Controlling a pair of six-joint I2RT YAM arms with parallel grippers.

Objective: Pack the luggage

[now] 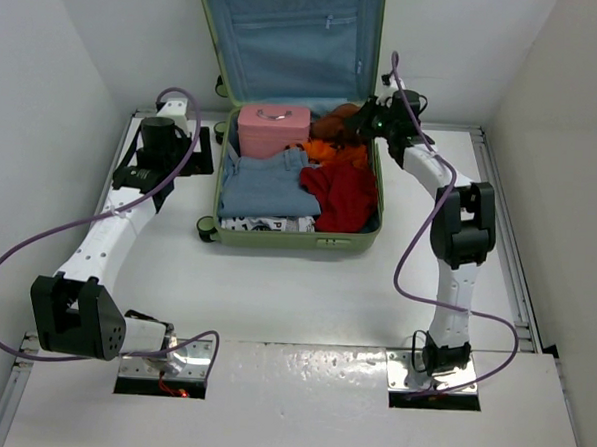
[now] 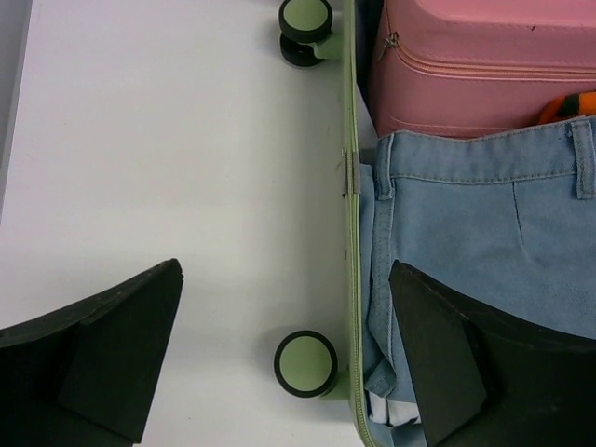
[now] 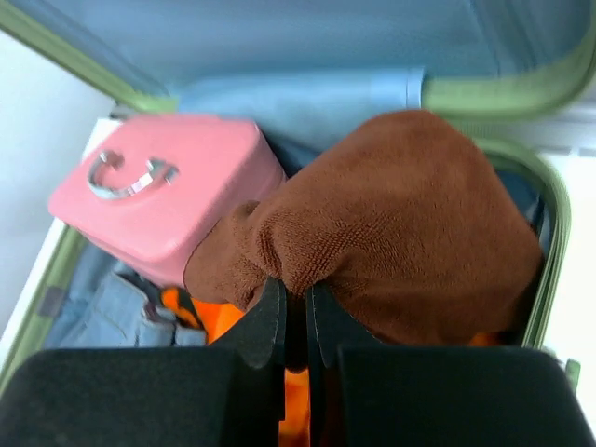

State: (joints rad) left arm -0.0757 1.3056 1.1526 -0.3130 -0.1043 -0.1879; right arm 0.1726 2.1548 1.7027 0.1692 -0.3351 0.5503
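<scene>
At upper centre, right end effector pinches a limp brown terry cloth over the stiff light-green hard-shell suitcase; left end effector spread.

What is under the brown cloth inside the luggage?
Orange fabric shows below the edge of the brown cloth, beside the right gripper, which is shut on that cloth. Whatever else lies beneath is covered by the cloth and cannot be seen.
</scene>
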